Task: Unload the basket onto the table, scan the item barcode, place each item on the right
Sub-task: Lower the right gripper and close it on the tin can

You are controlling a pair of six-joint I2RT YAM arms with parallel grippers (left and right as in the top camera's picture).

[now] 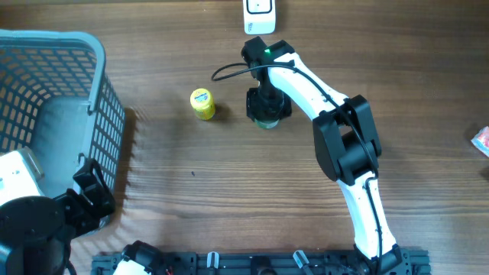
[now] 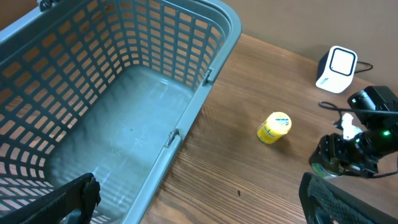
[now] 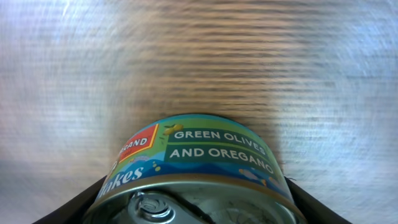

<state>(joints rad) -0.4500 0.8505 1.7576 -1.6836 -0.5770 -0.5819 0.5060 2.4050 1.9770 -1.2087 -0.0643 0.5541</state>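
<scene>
Overhead, the right gripper (image 1: 267, 103) stood over the tin can (image 1: 267, 122), upright on the table (image 1: 229, 191) near the white scanner (image 1: 259, 15) at the far edge; the scan seemed not yet done. Whether its fingers (image 3: 65, 211) pinched the can, I could not tell. Left gripper (image 2: 202, 205) was spread wide. The label (image 3: 211, 152) read "Green olives and oregano".

You have a brown wooden table (image 1: 229, 191), its grain running side to side. On your left, a blue-grey mesh basket (image 1: 99, 69) stands on it. Near the middle is a small yellow jar (image 1: 202, 104). Just to its right, apart from it, is a can (image 3: 211, 152) labelled green olives and oregano. A white scanner (image 1: 259, 14) stands at the far edge. Something pinkish (image 1: 481, 140) lies at the right edge, too cut off to identify.
</scene>
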